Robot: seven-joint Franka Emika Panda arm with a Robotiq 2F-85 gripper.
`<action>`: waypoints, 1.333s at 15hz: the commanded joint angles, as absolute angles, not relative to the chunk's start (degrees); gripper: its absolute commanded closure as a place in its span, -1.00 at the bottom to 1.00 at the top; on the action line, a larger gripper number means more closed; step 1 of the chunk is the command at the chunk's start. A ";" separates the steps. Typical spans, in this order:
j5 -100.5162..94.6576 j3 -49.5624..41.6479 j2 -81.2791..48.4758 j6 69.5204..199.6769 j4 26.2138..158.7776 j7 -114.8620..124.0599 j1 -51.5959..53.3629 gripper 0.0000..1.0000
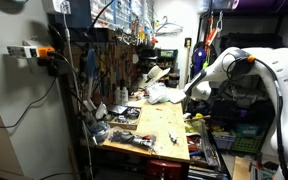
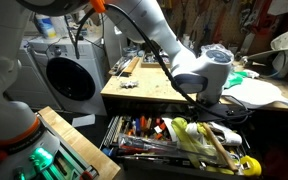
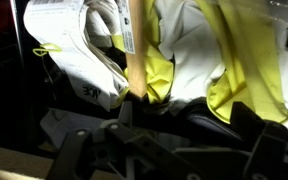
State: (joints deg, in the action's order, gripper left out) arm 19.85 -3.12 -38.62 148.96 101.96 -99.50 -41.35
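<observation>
My gripper (image 3: 174, 140) hangs open just above an open tool drawer (image 2: 134, 140), with nothing between its dark fingers (image 3: 84, 152). Right under it in the wrist view lie white and yellow work gloves (image 3: 189, 60) and a wooden tool handle (image 3: 136, 50) that stands across them. In an exterior view the gripper (image 2: 208, 97) is poised over the same gloves (image 2: 196, 133) and the wooden-handled tool (image 2: 220, 150) at the drawer's right end. From farther off, the gripper (image 1: 195, 92) sits beside the wooden workbench (image 1: 164, 125).
The drawer holds several hand tools (image 2: 144, 128). A white washing machine (image 2: 69, 75) stands beside the bench. White cloth (image 1: 162, 94) and small parts (image 1: 134, 140) lie on the bench top. A pegboard with hanging tools (image 1: 114, 60) backs it.
</observation>
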 commanded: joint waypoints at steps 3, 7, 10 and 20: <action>18.22 -1.53 -43.41 150.05 96.16 -96.09 -41.73 -1.00; 14.29 -3.13 -46.53 151.09 93.31 -95.38 -40.92 -1.00; 11.54 -3.31 -48.67 151.29 91.30 -94.88 -41.30 -1.00; 7.87 -2.64 -54.01 149.63 85.17 -93.07 -41.87 -0.56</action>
